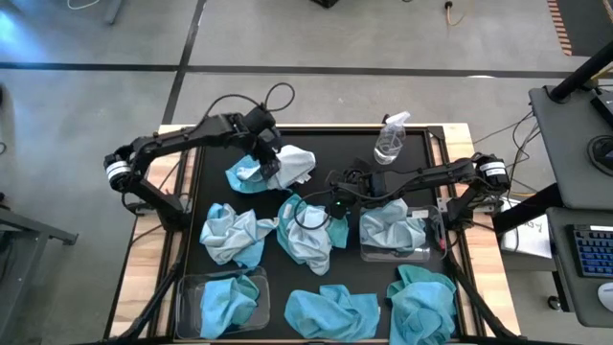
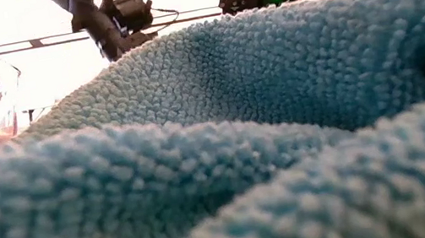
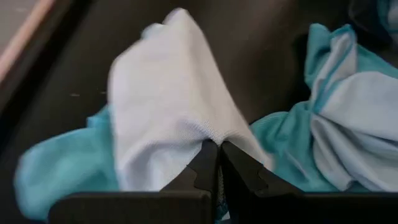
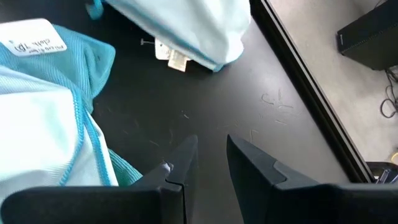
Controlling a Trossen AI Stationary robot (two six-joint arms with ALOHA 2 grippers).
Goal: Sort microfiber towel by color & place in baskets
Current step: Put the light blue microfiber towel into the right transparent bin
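The left basket (image 1: 222, 302) sits at the near-left corner of the tabletop (image 1: 354, 153) and contains one turquoise towel (image 1: 226, 299). The right basket (image 1: 397, 235) sits right of the tabletop centre and contains one pale towel (image 1: 391, 228). The spray bottle (image 1: 391, 140) stands at the far edge, beyond the right basket.

The left hand (image 3: 219, 163) is pinched tight on a pale towel (image 3: 168, 106) near the far-left part of the tabletop, over a turquoise towel (image 1: 241, 176). The right hand (image 4: 210, 163) stands narrowly parted, holding nothing, above bare tabletop left of the right basket.

Further loose towels (image 1: 330, 311) crowd the centre and near edge. Bare surface shows mainly along the far edge, around the spray bottle.
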